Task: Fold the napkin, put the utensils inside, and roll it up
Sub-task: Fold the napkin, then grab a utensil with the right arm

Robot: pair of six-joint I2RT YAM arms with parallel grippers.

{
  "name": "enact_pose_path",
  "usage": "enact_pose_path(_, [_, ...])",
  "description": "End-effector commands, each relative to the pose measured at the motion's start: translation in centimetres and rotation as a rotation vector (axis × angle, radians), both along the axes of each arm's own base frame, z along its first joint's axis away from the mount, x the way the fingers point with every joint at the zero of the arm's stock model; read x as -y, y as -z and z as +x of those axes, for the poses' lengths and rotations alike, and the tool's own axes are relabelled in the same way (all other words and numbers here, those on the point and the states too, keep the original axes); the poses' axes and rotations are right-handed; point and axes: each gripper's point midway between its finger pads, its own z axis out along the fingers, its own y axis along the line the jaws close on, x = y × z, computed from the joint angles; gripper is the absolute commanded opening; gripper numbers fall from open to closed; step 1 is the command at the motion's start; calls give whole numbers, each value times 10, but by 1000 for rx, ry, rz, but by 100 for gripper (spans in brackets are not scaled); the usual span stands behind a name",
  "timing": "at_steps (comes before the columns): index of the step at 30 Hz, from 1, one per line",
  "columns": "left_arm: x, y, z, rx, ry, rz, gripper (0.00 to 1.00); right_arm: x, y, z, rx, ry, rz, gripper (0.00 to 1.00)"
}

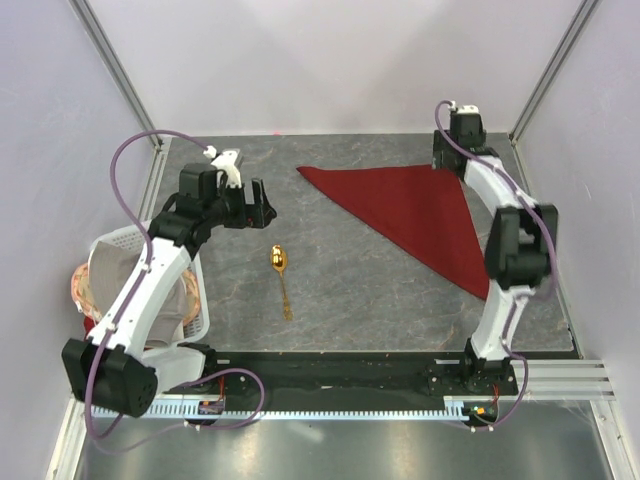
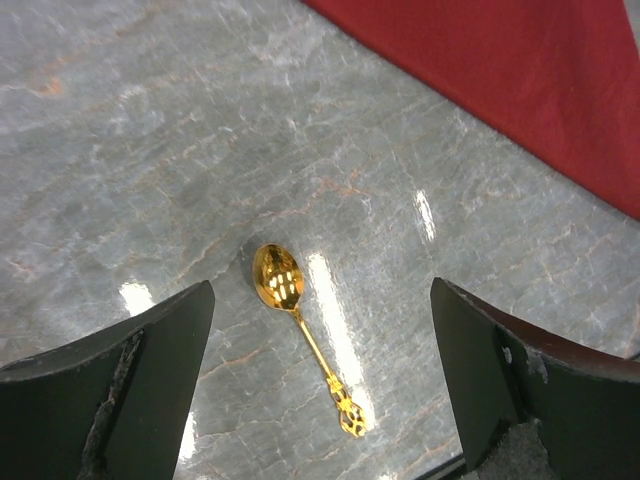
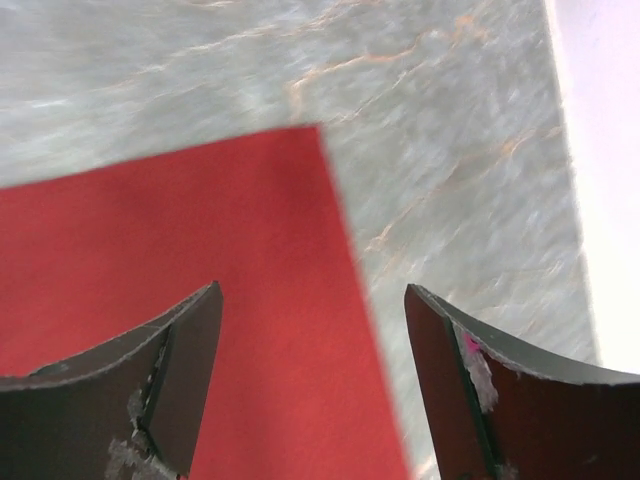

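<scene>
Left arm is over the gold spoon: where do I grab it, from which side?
Take the spoon by its thin handle, midway, coming straight down with jaws spanning its width. It lies flat on the table; the rounded bowl may slip.

The grey, marble-patterned tabletop (image 1: 380,290) carries a dark red napkin (image 1: 420,215) lying flat as a triangle on its far right part. A gold spoon (image 1: 281,272) lies left of centre, well apart from it. A white basket (image 1: 118,238) sits at the left edge.
</scene>
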Motion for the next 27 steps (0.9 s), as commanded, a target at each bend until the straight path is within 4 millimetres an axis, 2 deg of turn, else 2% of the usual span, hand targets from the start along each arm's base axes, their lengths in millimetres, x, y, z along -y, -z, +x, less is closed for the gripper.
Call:
enact_pose_path(1, [-15,-31,7,160,-47,37,96,-80,-51,-40,220,-100,331,80])
enact_pose_path(2, [-18,-32,9,166,-67,45,96,-111,-45,-53,197,-151,348,80])
enact_pose_path(4, [-20,-33,10,171,-83,46,96,-146,-27,-82,144,-191,380,79])
enact_pose_path(5, [-23,-32,10,170,-99,51,96,-183,-20,-99,112,-260,395,78])
enact_pose_path(7, [-28,-33,12,173,-131,62,96,-219,-1,-124,54,-305,432,77])
enact_pose_path(8, [-31,-33,12,176,-144,70,96,-254,4,-144,23,-375,443,75])
enact_pose_path(10, [-39,-32,13,176,-185,94,96,-287,18,-166,-32,-431,449,74])
enact_pose_path(11, [-43,-32,14,179,-206,104,96,-318,21,-187,-56,-489,451,73])
enact_pose_path(13, [-52,-32,15,177,-251,110,98,-348,28,-204,-89,-531,433,73])
enact_pose_path(14, [-56,-33,16,175,-265,102,98,-370,30,-222,-101,-576,417,72])
enact_pose_path(15, [-60,-34,17,171,-279,90,99,-386,34,-226,-110,-594,412,72])
enact_pose_path(17, [-71,-35,19,157,-310,40,99,-412,38,-246,-129,-655,386,72])
enact_pose_path(18, [-75,-37,20,159,-318,26,99,-421,40,-242,-121,-653,361,72])
enact_pose_path(21, [-88,-40,20,166,-352,23,99,-443,48,-252,-148,-698,334,70])
enact_pose_path(27, [-100,-47,16,202,-391,65,99,-475,76,-278,-217,-772,278,65])
